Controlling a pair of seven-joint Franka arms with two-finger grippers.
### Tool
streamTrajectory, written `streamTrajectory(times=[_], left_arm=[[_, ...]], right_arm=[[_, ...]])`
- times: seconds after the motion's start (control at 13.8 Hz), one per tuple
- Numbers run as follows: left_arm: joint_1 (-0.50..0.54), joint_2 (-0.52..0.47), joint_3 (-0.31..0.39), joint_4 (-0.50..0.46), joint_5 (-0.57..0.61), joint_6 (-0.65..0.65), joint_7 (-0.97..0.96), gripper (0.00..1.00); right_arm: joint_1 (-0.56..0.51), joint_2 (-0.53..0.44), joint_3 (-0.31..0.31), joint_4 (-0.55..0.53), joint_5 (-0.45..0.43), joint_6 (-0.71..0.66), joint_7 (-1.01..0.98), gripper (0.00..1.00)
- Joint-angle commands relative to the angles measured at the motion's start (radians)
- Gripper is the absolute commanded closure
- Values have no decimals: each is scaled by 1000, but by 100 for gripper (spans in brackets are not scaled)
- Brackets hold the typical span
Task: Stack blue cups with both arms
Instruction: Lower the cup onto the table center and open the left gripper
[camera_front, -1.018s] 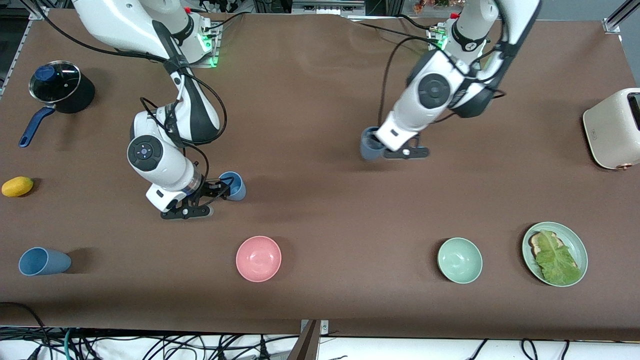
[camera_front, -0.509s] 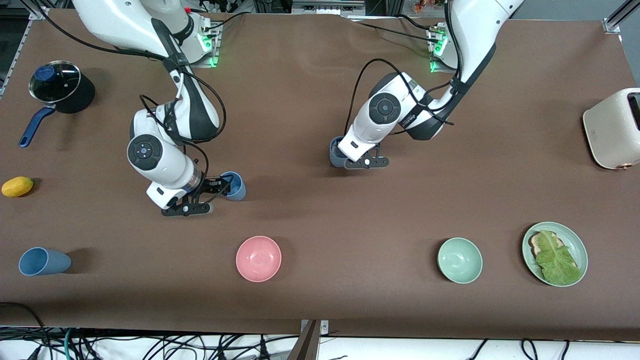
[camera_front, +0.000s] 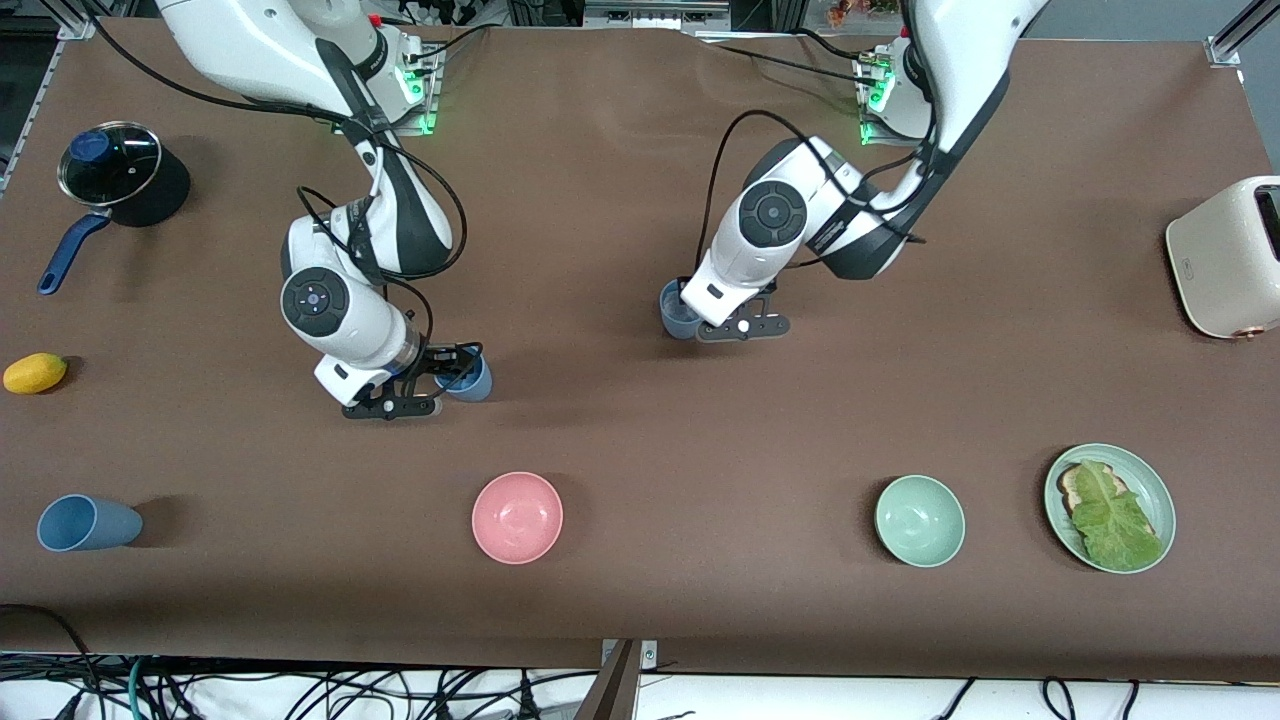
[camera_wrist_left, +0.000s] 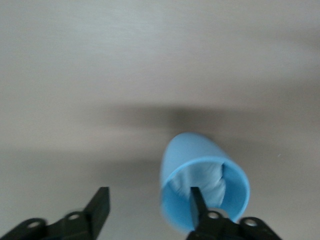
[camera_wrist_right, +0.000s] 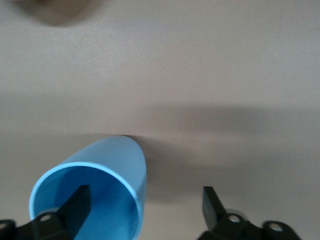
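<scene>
– Firstly, how is the left gripper found?
– It is found wide open at the greyer blue cup, near the middle of the bench. One finger is seen inside the cup's mouth and the other well clear outside, so only one wall lies between them. Nothing is clamped. The cup is seen standing upright on the bench.

– And the right gripper?
– It is likewise open. One finger is placed inside the light blue cup and the other is held apart outside it. No squeeze on the wall is seen. This cup is nearer the front camera than the greyer one and toward the right arm's end.

– Are other cups recorded?
– A third blue cup is noted lying on its side by the front edge, at the right arm's end, well apart from both grippers.

– Other items?
– A pink bowl, a green bowl and a plate of lettuce are lined along the front. A lidded pot and a yellow fruit are logged at the right arm's end, a toaster at the left arm's.
</scene>
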Motion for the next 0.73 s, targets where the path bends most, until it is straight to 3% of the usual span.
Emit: streamTrajectory(times=[0.0, 0.07, 0.15, 0.44, 0.58, 0.65], left_arm=[[22, -70, 7, 165, 41, -333, 13, 0], [56, -75, 3, 229, 77, -427, 74, 0], [85, -90, 3, 277, 96, -515, 165, 0], [224, -193, 3, 300, 81, -647, 492, 0], [287, -230, 1, 296, 62, -654, 616, 0], [304, -268, 33, 279, 27, -645, 695, 0]], right_arm=[[0, -29, 6, -36, 51, 23, 15, 48], [2, -29, 7, -27, 80, 20, 14, 88], [2, -30, 10, -23, 96, 16, 14, 100], [0, -35, 9, 48, 89, -35, -3, 100], [3, -23, 9, 184, 76, -207, 0, 100], [6, -13, 9, 247, 76, -277, 3, 100]])
